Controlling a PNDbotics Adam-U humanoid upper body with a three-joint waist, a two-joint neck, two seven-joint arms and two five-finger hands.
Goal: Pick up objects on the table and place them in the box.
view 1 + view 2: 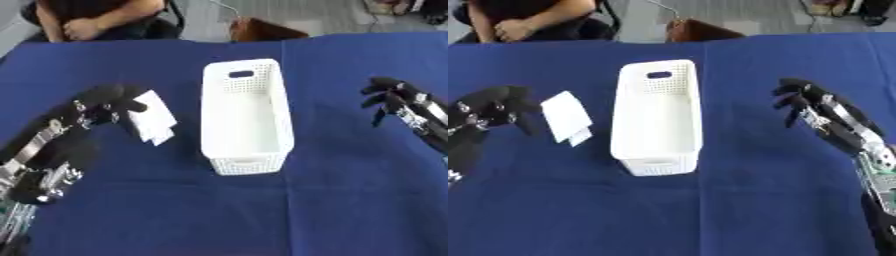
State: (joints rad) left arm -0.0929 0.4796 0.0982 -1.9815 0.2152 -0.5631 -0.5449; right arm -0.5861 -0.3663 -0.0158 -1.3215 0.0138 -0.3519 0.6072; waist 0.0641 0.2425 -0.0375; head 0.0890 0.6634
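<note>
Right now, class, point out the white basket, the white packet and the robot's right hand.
White basket point(273, 90): left eye view, on its right rim.
White packet point(564, 116): right eye view, on its flat face.
Right hand point(805, 104): right eye view, on its fingers.

The left robot hand point(107, 102) was raised at the end of a bent black-and-silver arm, its fingers reaching toward the packet. The right robot hand point(805, 102) hovered, fingers relaxed and pointing downward, holding nothing.
</note>
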